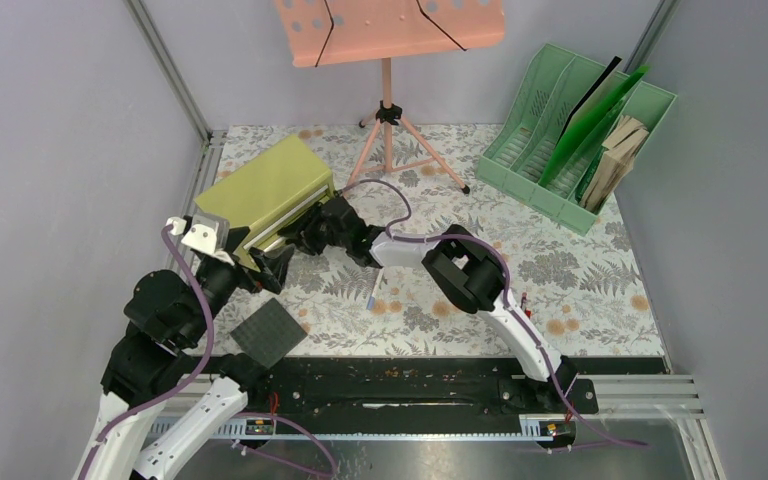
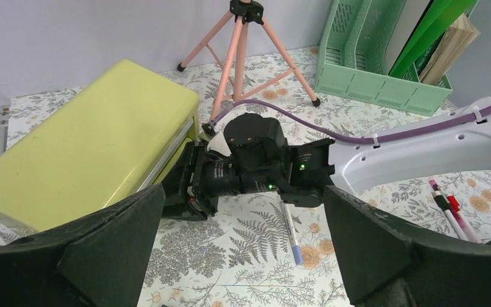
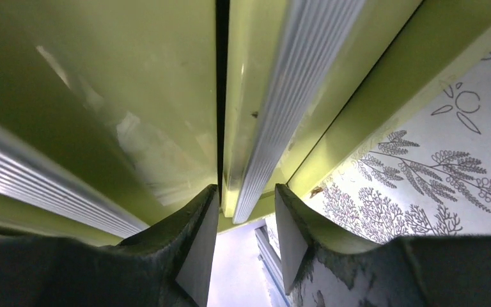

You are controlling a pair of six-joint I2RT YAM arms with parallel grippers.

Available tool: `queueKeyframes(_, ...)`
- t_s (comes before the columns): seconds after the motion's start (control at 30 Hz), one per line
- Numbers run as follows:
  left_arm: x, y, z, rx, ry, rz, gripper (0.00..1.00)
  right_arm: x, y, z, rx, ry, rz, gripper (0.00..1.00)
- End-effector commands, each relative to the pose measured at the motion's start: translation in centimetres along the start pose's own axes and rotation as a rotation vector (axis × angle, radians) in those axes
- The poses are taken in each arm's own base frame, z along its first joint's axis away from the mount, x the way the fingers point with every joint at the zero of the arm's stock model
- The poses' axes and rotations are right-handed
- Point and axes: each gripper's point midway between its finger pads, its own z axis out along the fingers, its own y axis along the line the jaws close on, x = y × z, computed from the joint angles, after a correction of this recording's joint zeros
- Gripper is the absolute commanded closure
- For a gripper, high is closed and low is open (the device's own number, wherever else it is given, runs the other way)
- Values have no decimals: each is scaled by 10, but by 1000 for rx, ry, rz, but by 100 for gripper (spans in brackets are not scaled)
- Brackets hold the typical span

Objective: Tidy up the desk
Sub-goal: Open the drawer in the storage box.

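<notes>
1. My left gripper (image 1: 263, 268) stands with its jaws spread as wide as they go, holding nothing; its two blunt black fingers (image 2: 102, 249) hang just off the near left corner of the cabinet, above the desk.
2. One dark grey square pad (image 1: 268, 332), ribbed in a fine grid, lies flat near the left arm's base.
3. One olive-yellow cabinet (image 1: 265, 185), a smooth box with rounded edges, sits at an angle on the left half of the desk (image 1: 580, 270); the desk is the broad flat top under everything, whitish and printed with grey-green ferns and small orange flowers.
4. My right gripper (image 3: 246, 217) is pushed up against the cabinet's front, jaws partly open; its fingers (image 3: 195, 243) straddle one ribbed silver handle strip (image 3: 275, 128), with a sliver of gap on each side, and I cannot tell whether either pad touches it; a second ribbed strip shows further left.
5. One slim white pen (image 1: 375, 290) with a blue end lies under the right arm.
6. One salmon-pink music stand (image 1: 390, 30), with a perforated tray and three thin legs, stands at the back centre.
7. Two more pens (image 2: 447, 208), with red markings, lie side by side to the right of the arm; that makes three pens.
8. One mint-green slotted file rack (image 1: 530, 190), its walls perforated, sits back right, holding a black sheet, a green folder and tan boards.
</notes>
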Motion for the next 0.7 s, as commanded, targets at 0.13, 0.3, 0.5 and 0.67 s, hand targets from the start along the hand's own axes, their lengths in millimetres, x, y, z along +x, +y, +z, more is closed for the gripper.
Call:
queueKeyframes(0.13, -12, -5, -2, 25, -32, -18, 3, -6, 15, 18, 17, -32, -44, 56)
queueKeyframes(0.3, -15, -5, -5, 22, -33, -12, 3, -1, 20, 29, 16, -2, -64, 70)
queueKeyframes(0.5, -11, -4, -5, 17, -25, -8, 2, 11, 25, 40, 3, 66, -72, 96)
queueKeyframes(0.67, -9, -4, -3, 18, -18, -9, 2, 16, 20, 33, -11, 77, -49, 100)
